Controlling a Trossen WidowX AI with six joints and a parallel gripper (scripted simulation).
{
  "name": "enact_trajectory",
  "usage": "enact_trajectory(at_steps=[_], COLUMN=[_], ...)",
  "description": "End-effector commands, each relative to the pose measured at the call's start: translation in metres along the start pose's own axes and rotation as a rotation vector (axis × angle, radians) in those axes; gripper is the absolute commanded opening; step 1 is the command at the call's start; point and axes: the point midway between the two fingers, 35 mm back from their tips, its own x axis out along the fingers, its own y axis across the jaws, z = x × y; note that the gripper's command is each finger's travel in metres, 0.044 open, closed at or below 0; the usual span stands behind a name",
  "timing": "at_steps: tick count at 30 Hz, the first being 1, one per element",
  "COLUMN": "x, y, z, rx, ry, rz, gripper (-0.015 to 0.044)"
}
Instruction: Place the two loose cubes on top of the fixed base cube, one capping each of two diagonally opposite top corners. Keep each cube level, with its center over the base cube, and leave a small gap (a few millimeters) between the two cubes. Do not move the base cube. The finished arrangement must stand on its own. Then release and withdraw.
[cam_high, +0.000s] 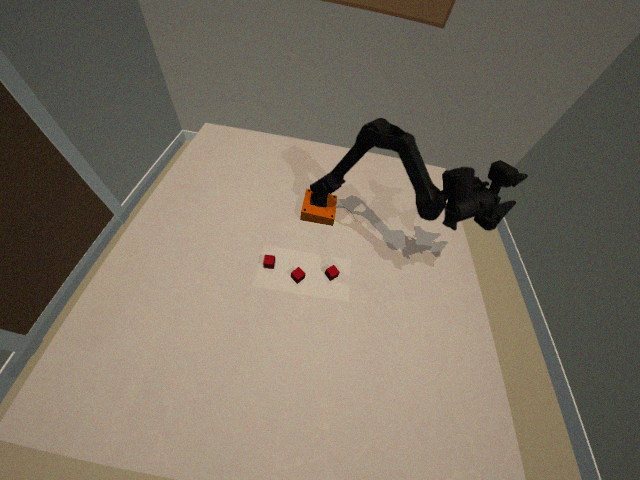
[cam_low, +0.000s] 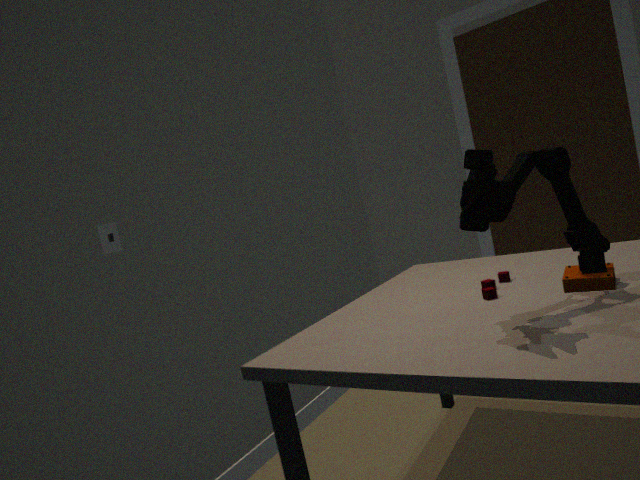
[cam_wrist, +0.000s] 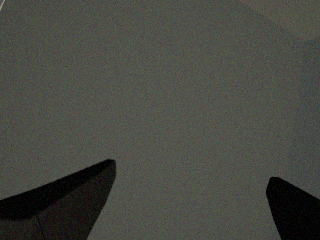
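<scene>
- The left cube (cam_high: 268, 261) (cam_low: 504, 276), middle cube (cam_high: 297, 274) (cam_low: 488, 283) and right cube (cam_high: 332, 272) (cam_low: 489, 293) are set apart, unstacked.
- The gripper (cam_high: 520, 189) (cam_low: 475, 190) (cam_wrist: 191, 176) is raised far right, its fingers spread, nothing grasped.

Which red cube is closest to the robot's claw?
The right-hand cube in the top view; the claw hangs out to that side, and the other two cubes lie further left.

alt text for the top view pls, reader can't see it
Three separate red cubes sit in an uneven row on a pale table. A black arm on an orange base reaches off to the right, its tool open.
</scene>
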Motion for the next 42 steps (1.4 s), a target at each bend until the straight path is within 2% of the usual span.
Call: enact_trajectory(at_steps=[1, 5, 14, 22, 31, 37, 42], x=[-0.001, -0.018, -0.13, -0.264, -0.412, -0.492, -0.539], y=[0.0, 0.012, 0.059, 0.088, 0.097, 0.086, 0.068], z=[-0.001, -0.03, -0.126, -0.159, -0.129, -0.075, -0.015], rx=[0.003, 0.075, 0.379, 0.653, 0.996, 1.247, 1.473], ry=[0.004, 0.105, 0.57, 1.009, 1.495, 1.802, 2.036], rz=[0.003, 0.069, 0.321, 0.508, 0.668, 0.754, 0.819], gripper=[0.0374, 0.0269, 0.0265, 0.0265, 0.0265, 0.0265, 0.0265])
